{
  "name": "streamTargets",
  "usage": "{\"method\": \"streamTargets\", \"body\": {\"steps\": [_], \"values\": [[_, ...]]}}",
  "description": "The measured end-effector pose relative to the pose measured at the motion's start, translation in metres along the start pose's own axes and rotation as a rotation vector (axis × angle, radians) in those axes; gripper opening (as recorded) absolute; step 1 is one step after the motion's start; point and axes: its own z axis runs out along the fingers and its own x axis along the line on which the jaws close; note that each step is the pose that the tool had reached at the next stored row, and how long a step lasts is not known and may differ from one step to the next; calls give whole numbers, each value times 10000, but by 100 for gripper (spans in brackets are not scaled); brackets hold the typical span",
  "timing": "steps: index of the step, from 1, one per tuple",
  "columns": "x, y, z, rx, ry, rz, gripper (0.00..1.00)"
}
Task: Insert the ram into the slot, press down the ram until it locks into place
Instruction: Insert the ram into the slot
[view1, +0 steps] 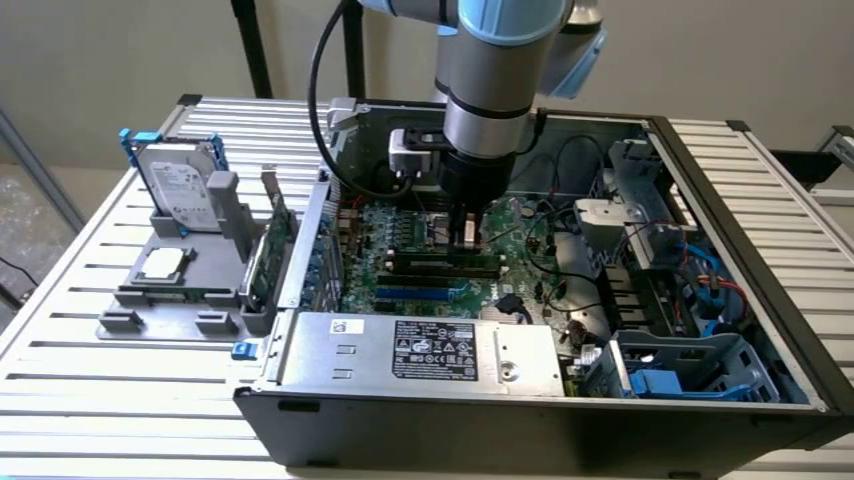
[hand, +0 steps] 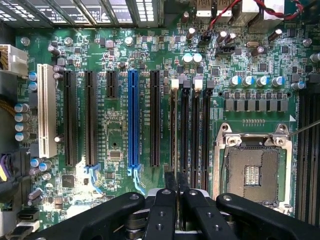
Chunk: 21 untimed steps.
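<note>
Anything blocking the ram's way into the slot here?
Nothing visible does. The gripper holds the ram edge-on directly along the slot, beside the other empty black sockets; no cable crosses it.

we see arm (view1: 487, 90): silver-grey tube, pale blue joint caps | wrist: black collar, white camera block (view1: 414, 150) | black cable (view1: 320, 90) looped alongside | claw (hand: 176, 181): black linkage bars, round pivot screws, two slim black fingers (hand: 170, 182)
</note>
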Motion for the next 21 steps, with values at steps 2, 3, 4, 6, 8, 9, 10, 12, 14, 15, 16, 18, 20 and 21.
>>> {"method": "streamTargets", "body": {"steps": [2, 3, 4, 6, 8, 9, 10, 12, 14, 15, 16, 18, 20, 21], "values": [[0, -2, 1, 0, 3, 0, 13], [0, -3, 2, 1, 2, -1, 13], [0, -4, 2, 1, 1, -1, 14], [0, -4, -2, 2, 1, -1, 20], [0, -2, -45, 0, -2, -1, 20], [0, -1, -85, -2, -1, -1, 20], [1, 1, -130, -6, -1, -1, 20], [1, 4, -216, -9, 0, -1, 20], [2, 7, -299, -9, -1, -1, 20], [2, 9, -336, -9, -2, -2, 20], [2, 9, -353, -9, -3, -2, 20], [2, 10, -354, -8, -5, -3, 20], [2, 10, -354, -8, -10, -3, 20], [2, 10, -354, -8, -10, -2, 20]]}}
